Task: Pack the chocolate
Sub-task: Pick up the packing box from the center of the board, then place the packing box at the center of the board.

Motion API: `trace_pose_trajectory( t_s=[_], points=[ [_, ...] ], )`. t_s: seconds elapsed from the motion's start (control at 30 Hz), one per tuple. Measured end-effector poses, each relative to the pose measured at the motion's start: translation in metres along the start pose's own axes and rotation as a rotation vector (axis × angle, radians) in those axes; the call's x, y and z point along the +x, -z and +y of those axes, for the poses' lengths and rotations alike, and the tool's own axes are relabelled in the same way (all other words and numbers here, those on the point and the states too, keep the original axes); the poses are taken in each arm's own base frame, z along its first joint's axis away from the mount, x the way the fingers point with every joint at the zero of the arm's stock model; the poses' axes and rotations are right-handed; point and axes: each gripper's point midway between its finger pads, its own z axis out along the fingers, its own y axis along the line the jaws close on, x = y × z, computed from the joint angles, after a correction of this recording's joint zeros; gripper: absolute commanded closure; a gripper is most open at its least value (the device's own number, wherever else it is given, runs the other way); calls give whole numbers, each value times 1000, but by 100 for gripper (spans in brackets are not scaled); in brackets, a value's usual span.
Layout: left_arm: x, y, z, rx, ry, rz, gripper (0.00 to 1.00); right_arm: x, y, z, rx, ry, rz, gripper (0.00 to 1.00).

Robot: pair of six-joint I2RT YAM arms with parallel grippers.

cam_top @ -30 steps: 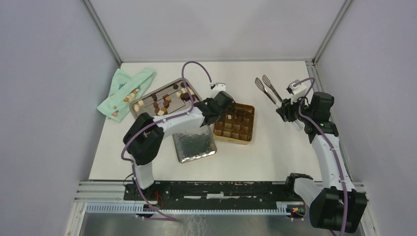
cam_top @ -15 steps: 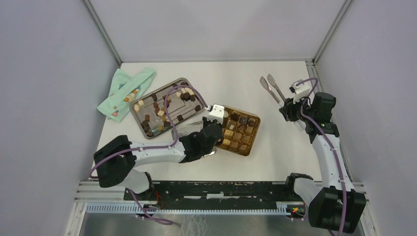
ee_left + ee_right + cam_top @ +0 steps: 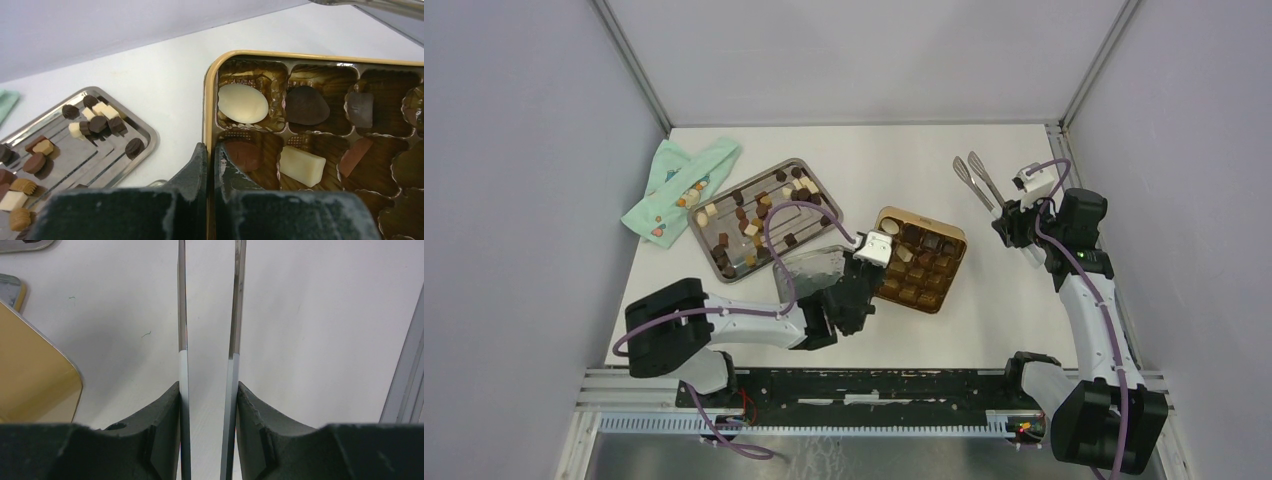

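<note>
1. Your left gripper (image 3: 211, 161) is closed right down, with its fingers pinching the near left wall of the gold tin (image 3: 300, 55). It holds the tin and no chocolate.
2. Your right gripper (image 3: 208, 390) is clamped part-way on the handles of the metal tongs (image 3: 182, 315). The two blades stand apart, no piece shows in them, and they are off to the right of the tin.
3. Most of the chocolate (image 3: 746, 213) lies on the steel tray (image 3: 95, 155), left of the tin. Some already fill compartments, among them a white oval (image 3: 243, 102).
4. You appear to be setting or steadying the tin, with packing partly done, since several compartments look empty.
5. Next, lower the tin flat onto the table and let go of it. Later, close the tongs on one piece gently, because the blades are narrow and a small piece could slip or tip.
6. The upturned lid (image 3: 809, 268) lies partly under your left arm, so mind it when that arm moves.
</note>
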Motion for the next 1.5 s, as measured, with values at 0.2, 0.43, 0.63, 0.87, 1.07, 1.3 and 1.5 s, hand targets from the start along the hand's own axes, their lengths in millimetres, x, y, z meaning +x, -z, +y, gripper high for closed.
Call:
trace_pose_trajectory(
  t_s=[0.2, 0.43, 0.63, 0.87, 1.07, 1.3, 1.5],
  points=[
    [-4, 1, -4, -18, -52, -39, 98, 0, 0, 0, 0, 0, 0, 56],
    [4, -10, -5, -21, -69, 29, 98, 0, 0, 0, 1, -1, 1, 56],
    [26, -70, 8, -45, 116, 238, 98, 1, 0, -2, 5, -3, 1, 56],
    [92, -102, 13, -108, 228, 540, 98, 2, 1, -6, 23, -9, 5, 56],
    [132, -100, -8, -115, 258, 719, 91, 3, 1, -6, 26, -10, 9, 56],
    [137, -99, -11, -118, 332, 770, 44, 5, 0, -6, 22, -15, 16, 56],
    [113, -93, -7, -95, 372, 736, 31, 4, -1, -2, -5, -12, 9, 56]
  ],
)
